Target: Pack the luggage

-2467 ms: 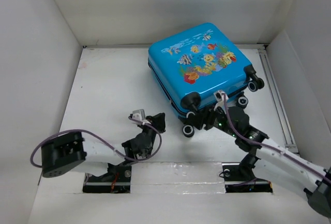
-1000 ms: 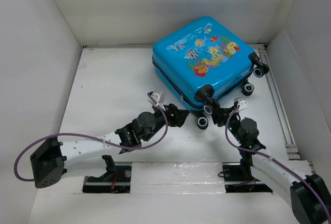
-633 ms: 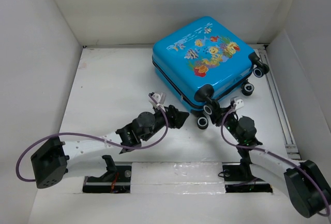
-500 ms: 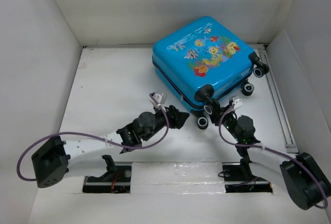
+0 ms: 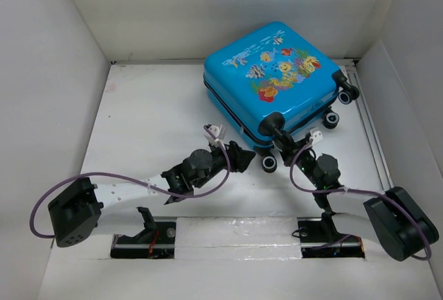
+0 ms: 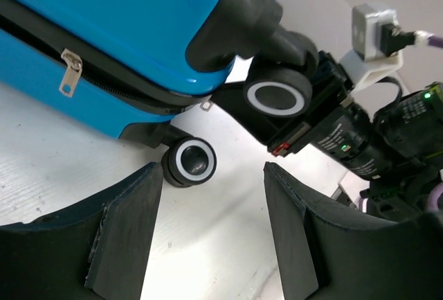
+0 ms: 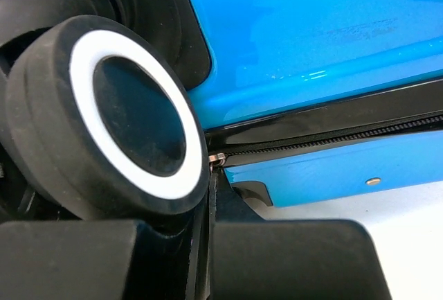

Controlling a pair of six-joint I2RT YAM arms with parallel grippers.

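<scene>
- Under left gripper (image 5: 245, 159) and right gripper (image 5: 289, 151): table (image 5: 152, 106), white, walled on three sides.
- Just ahead of both: luggage (image 5: 277, 78), flat, fish face up, seam zipped along the visible edge; shoved back and rightward since 2.5 s ago, unmoved through the last second.
- Left gripper: brought forward from a folded-back pose to the near corner; spread wide, holding nothing, touching nothing.
- Right gripper: tucked tight against that same corner, elbow swung out right; squeezed almost fully together, thin dark strip in the slit, possibly a zip tab, cannot say for sure.
- Between the left fingers and a little ahead: lower wheel (image 6: 194, 163), on the table; up and right of it, upper wheel (image 6: 277, 95), right against the right gripper.
- Just past the right fingertips: slider (image 7: 216, 159) on the seam; up-left of the left gripper, a pull (image 6: 69, 73) dangling.
- Judged meaning: shifting finished, both grippers gathered at the zip corner; probably next, dragging the slider along the seam with the left bracing. Nothing loose to pack in view, so opening or sealing, cannot tell.
</scene>
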